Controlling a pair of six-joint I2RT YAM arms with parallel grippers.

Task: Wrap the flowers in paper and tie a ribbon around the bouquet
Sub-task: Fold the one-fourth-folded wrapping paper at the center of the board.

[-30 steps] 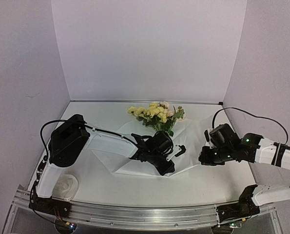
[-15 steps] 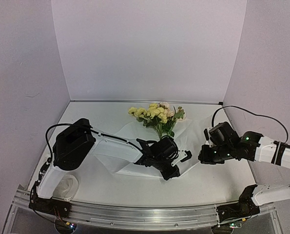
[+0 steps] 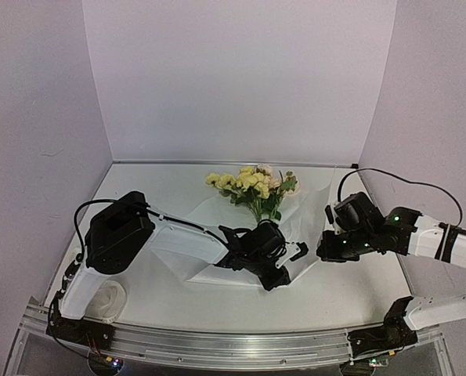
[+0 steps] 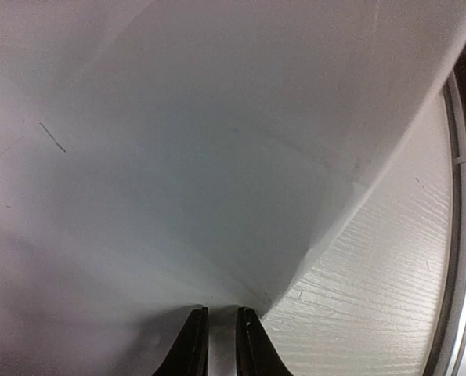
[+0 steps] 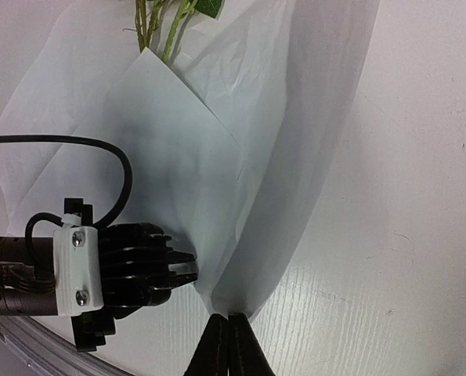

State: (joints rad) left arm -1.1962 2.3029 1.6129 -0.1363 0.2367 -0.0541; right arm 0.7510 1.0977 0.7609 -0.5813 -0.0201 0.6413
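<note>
The flowers (image 3: 252, 182), yellow and cream, lie at the back of the table, and their green stems (image 5: 160, 27) run under the paper (image 3: 295, 223). The white sheet is folded over them and narrows toward the front right. My left gripper (image 3: 295, 254) is slightly open at a fold of the paper (image 4: 217, 157), with only a thin gap showing between its fingers (image 4: 220, 312). My right gripper (image 3: 320, 255) is shut on the sheet's lower tip (image 5: 229, 317), right beside the left gripper (image 5: 187, 266). I cannot make out the ribbon with certainty.
A cream rounded lump (image 3: 107, 300) sits by the left arm's base. A metal rail (image 3: 217, 345) runs along the near edge of the table. Lilac walls close off the back and both sides. The right arm's black cable (image 3: 405, 184) loops above the table's right part.
My left gripper has slid right and slightly toward the front, drawing the paper fold with it. The right gripper has hardly moved.
</note>
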